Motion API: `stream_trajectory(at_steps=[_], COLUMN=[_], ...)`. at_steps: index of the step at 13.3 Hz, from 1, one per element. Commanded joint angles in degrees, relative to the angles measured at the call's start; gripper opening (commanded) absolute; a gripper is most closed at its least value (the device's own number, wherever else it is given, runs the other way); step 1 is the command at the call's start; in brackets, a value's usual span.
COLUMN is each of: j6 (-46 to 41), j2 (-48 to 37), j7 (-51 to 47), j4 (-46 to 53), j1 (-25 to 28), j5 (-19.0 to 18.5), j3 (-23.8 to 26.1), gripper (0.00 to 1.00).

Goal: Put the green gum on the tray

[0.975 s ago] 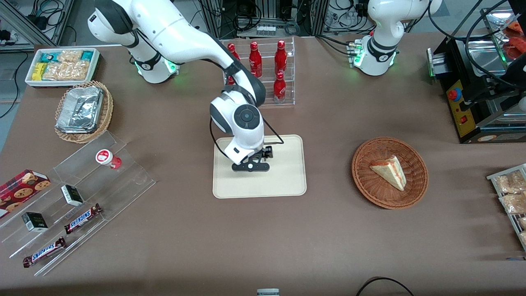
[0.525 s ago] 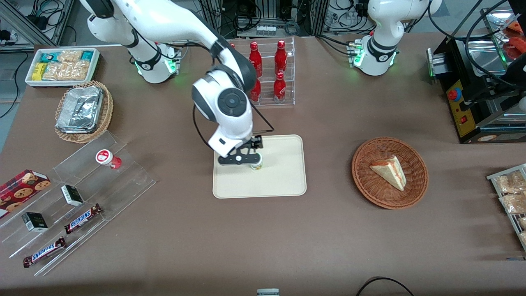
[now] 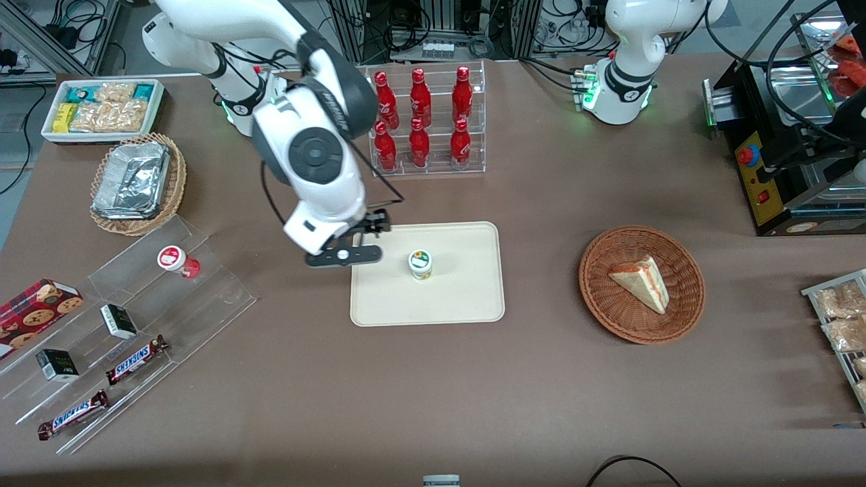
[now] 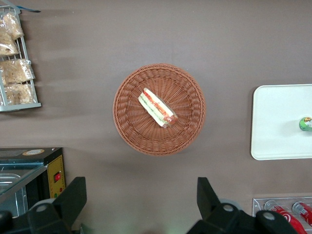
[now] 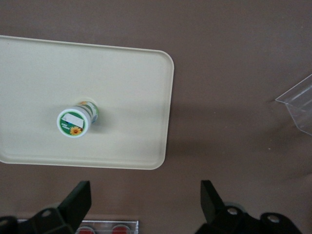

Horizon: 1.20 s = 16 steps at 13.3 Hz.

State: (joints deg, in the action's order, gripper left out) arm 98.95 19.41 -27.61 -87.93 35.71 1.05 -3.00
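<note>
Standing upright mid-tray (image 3: 467, 297) at the counter's centre, green gum (image 3: 421, 264) released; gripper (image 3: 342, 255) spread, empty, raised beside the tray: best withdrawn high, clear of it.

Six red bottles (image 3: 419, 143) are being shown in one clear rack (image 3: 473, 166). Two wicker baskets are being shown: one (image 3: 177, 189) holding foil, one (image 3: 599, 284) holding a single sandwich wedge (image 3: 641, 281). Two Snickers bars (image 3: 137, 359), two small dark boxes (image 3: 119, 320) and one cookie box (image 3: 37, 306) are being counted on one stepped stand (image 3: 216, 297). Two gum bottles are being displayed: one green gum (image 3: 420, 264) on the one tray (image 3: 467, 297), one red-marked bottle (image 3: 177, 260). One gripper (image 3: 343, 256), fingers spread, is being held above the tray's edge.
</note>
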Motion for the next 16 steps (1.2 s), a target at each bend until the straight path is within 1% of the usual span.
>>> stream_trajectory(at_steps=[1, 3, 5, 7, 8, 11, 12, 14, 16], j6=[-2.97, -3.84, -4.46, -6.56, -7.36, -9.81, -10.78, -11.14, -11.23], j2=[-2.96, -3.85, -5.51, -7.18, -8.15, -10.17, -10.7, -12.37, -13.86], j7=[3.78, 5.11, 5.11, 5.29, 5.29, 5.37, 6.42, 12.81, 16.44], j4=[-0.58, -0.58, -1.02, -1.11, -1.28, -1.55, -1.63, -3.47, -4.71], j1=[-1.17, -3.79, -7.56, -14.06, -17.39, -23.74, -25.24, -29.1, -32.7], j5=[0.26, 0.44, 2.28, 3.77, 3.78, 3.78, 3.69, 3.69, 3.69], j3=[0.37, 0.46, 0.89, 2.2, 3.17, 3.8, 3.71, 3.8, 3.8], gripper=[1.0, 1.0, 1.0, 1.0, 1.0, 1.0, 1.0, 1.0, 1.0])
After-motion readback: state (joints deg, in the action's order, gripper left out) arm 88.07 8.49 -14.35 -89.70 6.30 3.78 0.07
